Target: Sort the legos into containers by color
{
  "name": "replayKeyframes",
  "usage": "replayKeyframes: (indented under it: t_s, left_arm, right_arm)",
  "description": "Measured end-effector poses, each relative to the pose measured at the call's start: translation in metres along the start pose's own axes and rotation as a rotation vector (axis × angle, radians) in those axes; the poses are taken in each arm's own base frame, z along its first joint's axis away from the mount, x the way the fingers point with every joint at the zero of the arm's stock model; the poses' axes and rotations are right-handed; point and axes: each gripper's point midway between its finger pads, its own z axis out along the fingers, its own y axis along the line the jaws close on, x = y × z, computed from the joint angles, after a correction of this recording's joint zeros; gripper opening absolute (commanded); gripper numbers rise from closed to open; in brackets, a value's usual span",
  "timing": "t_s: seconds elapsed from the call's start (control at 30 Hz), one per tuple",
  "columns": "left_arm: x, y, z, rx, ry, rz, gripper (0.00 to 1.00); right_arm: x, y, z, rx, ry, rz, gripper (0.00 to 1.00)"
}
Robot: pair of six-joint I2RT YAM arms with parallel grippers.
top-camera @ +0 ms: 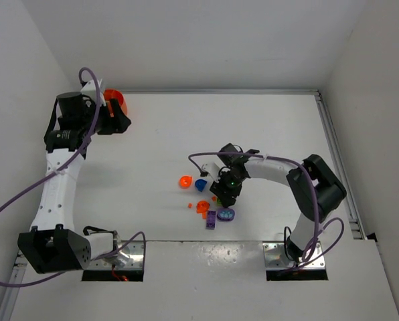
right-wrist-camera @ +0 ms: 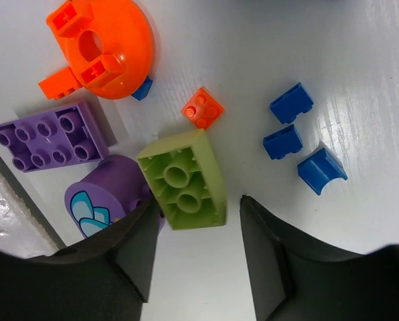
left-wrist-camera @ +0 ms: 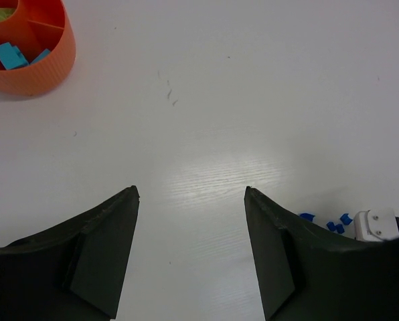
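The table (top-camera: 253,134) is plain white and slightly glossy, boxed in by white walls (top-camera: 186,40), with a metal rail (top-camera: 337,160) along its right edge.

The lime green brick (right-wrist-camera: 183,177) lies upside down, hollow sockets facing up. It sits part-way into the mouth of the right gripper (right-wrist-camera: 196,204), whose fingers stand apart on either side of it. A strip of bare table shows between the brick and the right-hand finger (right-wrist-camera: 266,247). The other finger (right-wrist-camera: 129,247) is right against the brick's edge (touching or not, I cannot tell). Nothing is clamped.

In the right wrist view, around the lime green brick:
- A purple rounded piece (right-wrist-camera: 109,197) with a pale printed pattern is just beside it, on the left.
- A purple studded brick (right-wrist-camera: 52,137) lies beyond that piece.
- An orange round piece (right-wrist-camera: 99,47) is above and to the left.
- A small orange piece (right-wrist-camera: 202,108) lies just above.
- Three blue pieces (right-wrist-camera: 292,102) are grouped to the right, apart from it.

The orange bowl (left-wrist-camera: 52,60) stands well apart from the lime green brick, far off to its left. One compartment holds light blue pieces (left-wrist-camera: 11,55). The left gripper (left-wrist-camera: 191,194) hangs near the bowl with its fingers spread wide, nothing between them but bare table.
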Motion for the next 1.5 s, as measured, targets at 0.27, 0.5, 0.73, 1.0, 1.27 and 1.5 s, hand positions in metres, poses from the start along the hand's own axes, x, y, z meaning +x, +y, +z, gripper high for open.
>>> replayKeyframes:
  t_s: [0.27, 0.5, 0.73, 1.0, 1.27, 1.5]
  left_arm:
    - [0.009, -0.002, 0.003, 0.019, 0.016, -0.01, 0.72]
    - [0.05, -0.024, 0.006, 0.171, 0.088, -0.056, 0.73]
    - [0.123, -0.062, 0.002, 0.403, 0.24, -0.225, 0.74]
    - [0.114, -0.108, -0.01, 0.611, 0.216, -0.272, 0.77]
    - [0.12, -0.128, -0.008, 0.7, 0.271, -0.294, 0.78]
    - [0.131, -0.14, -0.004, 0.738, 0.328, -0.306, 0.78]
  right_arm:
    - [-0.004, -0.001, 0.002, -0.008, 0.001, 0.012, 0.11]
    - [-0.039, 0.0, -0.031, 0.026, -0.106, -0.033, 0.04]
    - [-0.142, 0.014, -0.118, 0.057, -0.416, -0.162, 0.03]
    - [-0.19, 0.035, -0.117, -0.048, -0.453, -0.188, 0.03]
    - [-0.192, 0.041, -0.096, -0.091, -0.385, -0.166, 0.02]
    - [-0.206, 0.041, -0.108, -0.075, -0.417, -0.186, 0.02]
